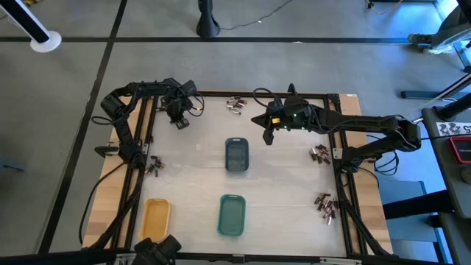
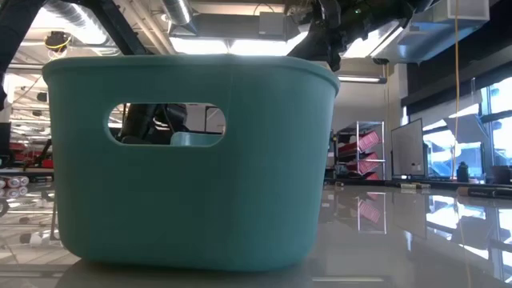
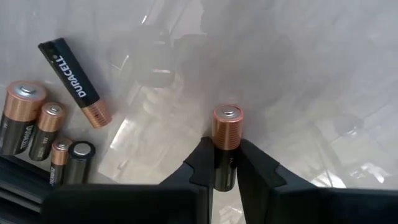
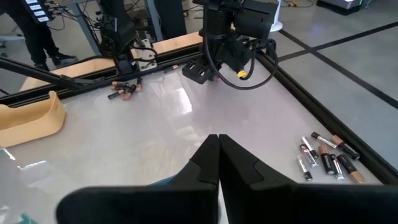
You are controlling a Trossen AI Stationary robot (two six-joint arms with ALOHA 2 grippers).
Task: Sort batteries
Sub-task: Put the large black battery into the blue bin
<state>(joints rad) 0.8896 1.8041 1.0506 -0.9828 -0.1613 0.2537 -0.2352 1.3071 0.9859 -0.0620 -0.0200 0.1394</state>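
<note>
Left wrist view: left gripper [image 3: 225, 167] pinched on a copper-topped battery [image 3: 227, 127], at the table's far-left corner, beside five loose batteries [image 3: 46, 127]. Right gripper [image 4: 217, 163] hovers closed and empty above the grey-blue tray [image 1: 236, 154].

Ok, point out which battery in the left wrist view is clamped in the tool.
The copper-topped battery standing alone between the left tool fingers; the loose batteries lie apart, untouched, off to one side.
</note>
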